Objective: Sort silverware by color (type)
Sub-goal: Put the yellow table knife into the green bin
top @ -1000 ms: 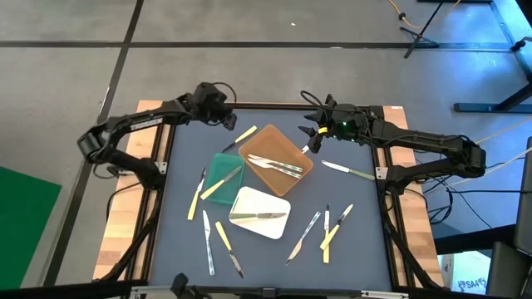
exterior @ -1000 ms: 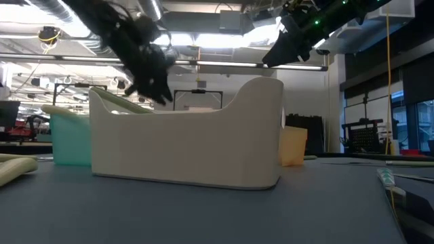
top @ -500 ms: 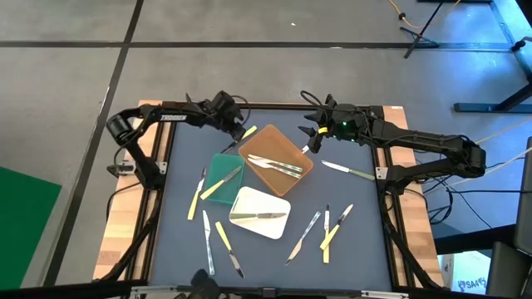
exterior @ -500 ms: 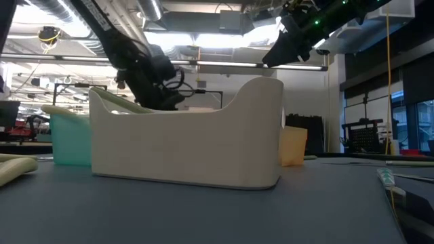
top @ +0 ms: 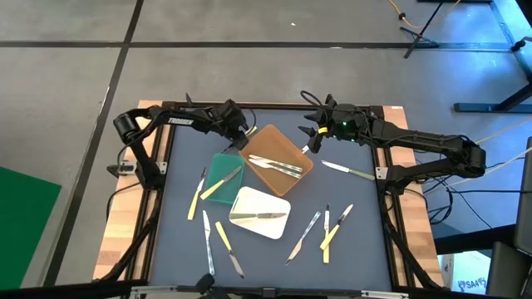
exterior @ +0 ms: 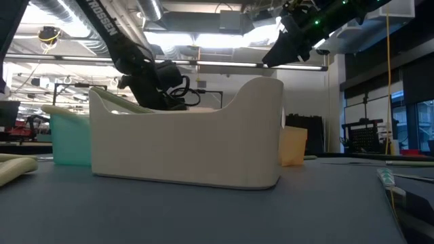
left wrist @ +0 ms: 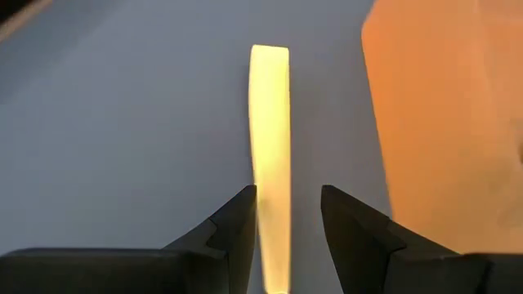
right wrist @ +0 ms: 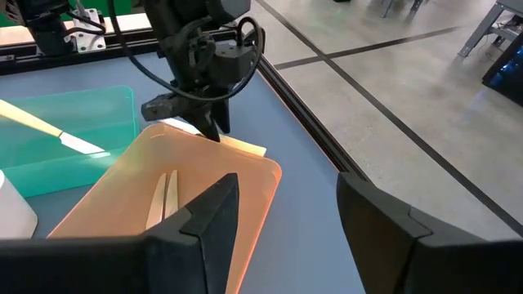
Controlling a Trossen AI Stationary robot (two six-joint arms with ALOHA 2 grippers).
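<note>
Movement: left gripper has come almost straight down over the yellow-handled utensil beside the brown tray; right arm has not shifted.
Left gripper: fingers spread, one on either side of the yellow handle; the handle lies flat on the mat, not clamped.
Right gripper: hovers above the brown tray's far right corner, fingers apart, holding nothing.
Brown tray: holds two pale-handled pieces lying side by side.
Green tray: a yellow-handled knife lies across its near edge.
White tray: one utensil inside.
Loose silverware, left side: yellow-handled piece and two more near the front.
Loose silverware, right side: green-handled knife by the right arm, three pieces nearer the front.
Low view: white tray wall blocks most of the table.
</note>
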